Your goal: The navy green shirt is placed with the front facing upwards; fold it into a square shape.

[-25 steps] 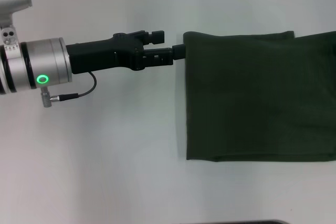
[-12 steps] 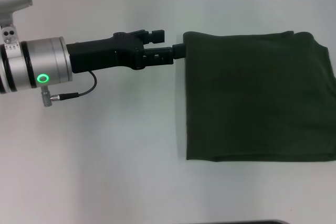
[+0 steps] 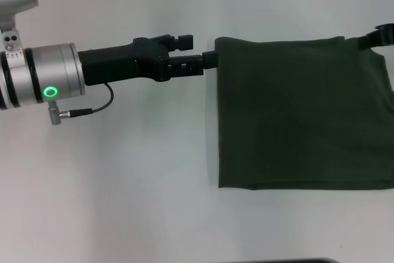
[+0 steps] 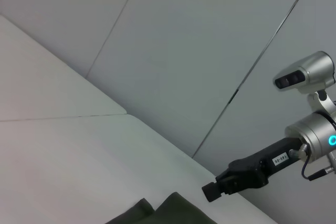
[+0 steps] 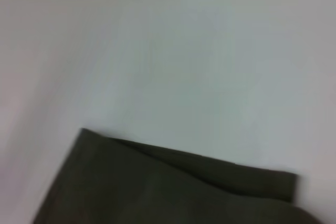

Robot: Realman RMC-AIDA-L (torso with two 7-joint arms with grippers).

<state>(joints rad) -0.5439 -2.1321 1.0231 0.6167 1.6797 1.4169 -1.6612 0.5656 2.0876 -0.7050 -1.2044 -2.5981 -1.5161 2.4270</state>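
Observation:
The navy green shirt lies folded into a dark olive rectangle on the white table, with no lettering or collar showing. My left gripper reaches in from the left and hovers by the shirt's far left corner. My right gripper shows only as a black tip at the picture's right edge, at the shirt's far right corner. The left wrist view shows a bit of the shirt and, farther off, the right gripper just above the cloth. The right wrist view shows a folded corner of the shirt.
The white table runs all around the shirt. A thin cable hangs under the left wrist. A grey panelled wall stands behind the table. A dark edge shows at the front of the head view.
The shirt's right part, which ran out of the picture, now ends in a folded edge inside it. The right gripper has come into view at the far right corner. The left arm has not moved.

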